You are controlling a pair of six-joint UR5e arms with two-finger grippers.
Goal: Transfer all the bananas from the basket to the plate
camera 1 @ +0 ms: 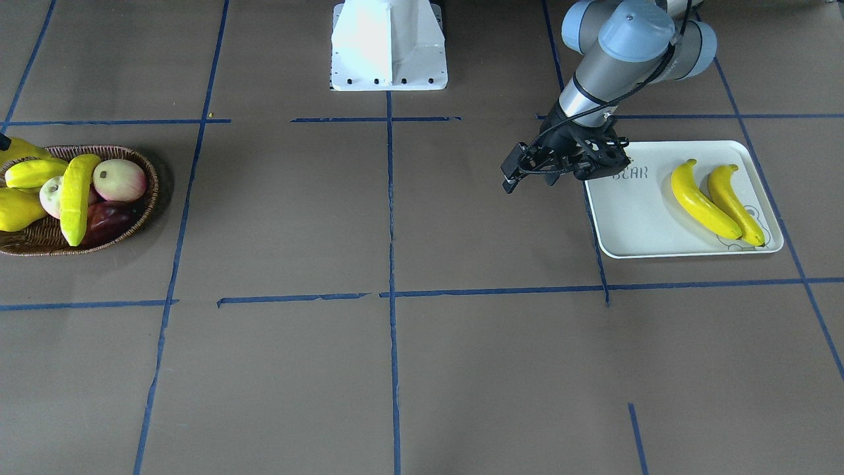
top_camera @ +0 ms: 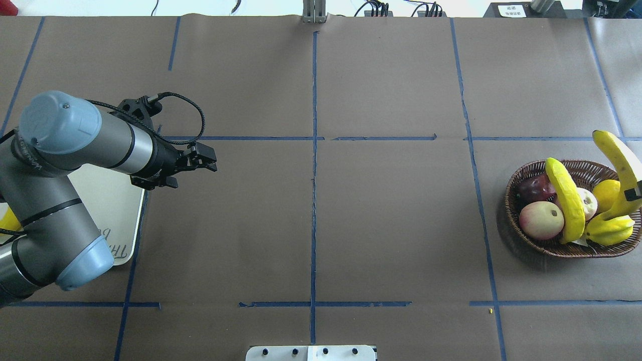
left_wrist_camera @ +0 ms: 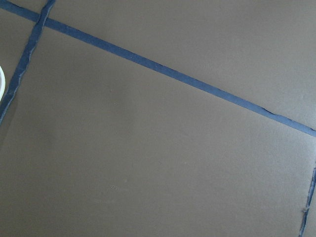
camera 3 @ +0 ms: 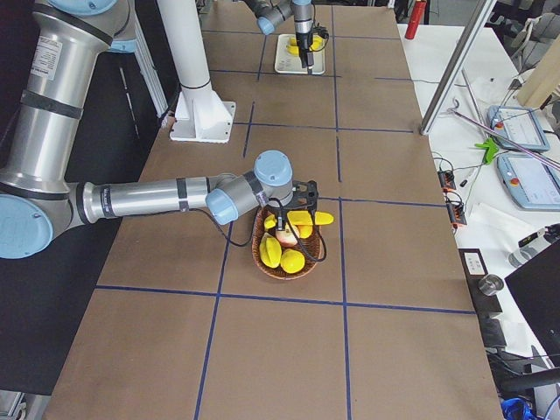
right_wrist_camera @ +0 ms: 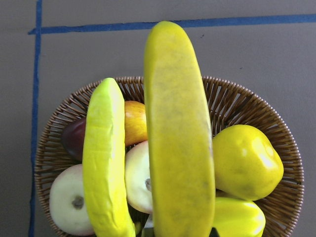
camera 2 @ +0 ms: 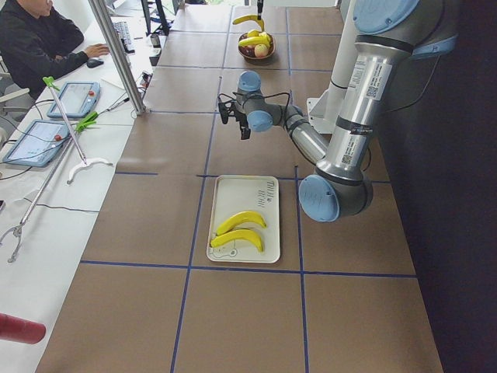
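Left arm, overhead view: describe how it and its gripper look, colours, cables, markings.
The left arm is silver-grey tubes joined by rounded pale blue caps, with small dark lettering on one tube, unreadable. The wrist end is black. A black cable loops over it toward the black left gripper.

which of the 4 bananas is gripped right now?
The lifted banana, clamped by the right gripper above the basket. Another banana lies across the basket's fruit; two more lie on the plate.
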